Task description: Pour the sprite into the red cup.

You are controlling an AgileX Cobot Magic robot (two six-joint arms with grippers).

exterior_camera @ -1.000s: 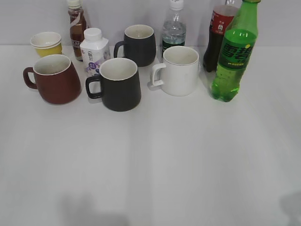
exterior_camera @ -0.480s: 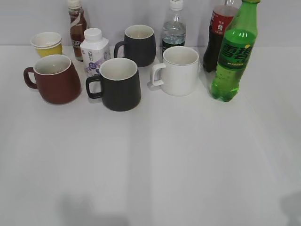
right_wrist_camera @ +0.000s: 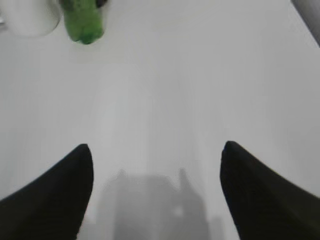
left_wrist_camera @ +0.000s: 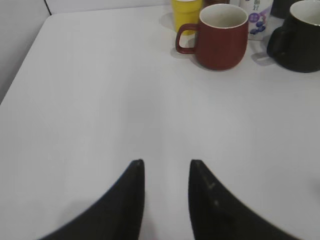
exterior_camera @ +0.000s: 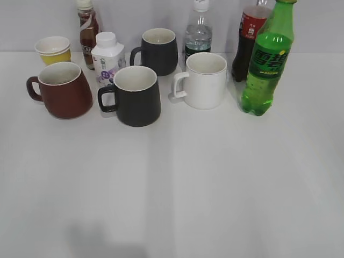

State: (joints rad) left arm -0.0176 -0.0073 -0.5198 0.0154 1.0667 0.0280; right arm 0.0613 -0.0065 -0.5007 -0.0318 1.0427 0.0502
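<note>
The sprite (exterior_camera: 267, 63), a tall green bottle with a green label, stands upright at the back right of the white table; its base shows at the top left of the right wrist view (right_wrist_camera: 84, 22). The red cup (exterior_camera: 63, 90), a brick-red mug with a cream inside, stands at the back left and shows in the left wrist view (left_wrist_camera: 221, 36). Neither gripper shows in the exterior view. My left gripper (left_wrist_camera: 166, 164) is open and empty over bare table, well short of the red cup. My right gripper (right_wrist_camera: 156, 148) is wide open and empty, well short of the sprite.
Between cup and sprite stand a black mug (exterior_camera: 136, 97), a second black mug (exterior_camera: 159, 51) and a white mug (exterior_camera: 204, 80). Behind are a yellow paper cup (exterior_camera: 53, 50), a small white bottle (exterior_camera: 108, 56), a brown bottle (exterior_camera: 87, 32), a clear bottle (exterior_camera: 199, 35) and a cola bottle (exterior_camera: 248, 37).
</note>
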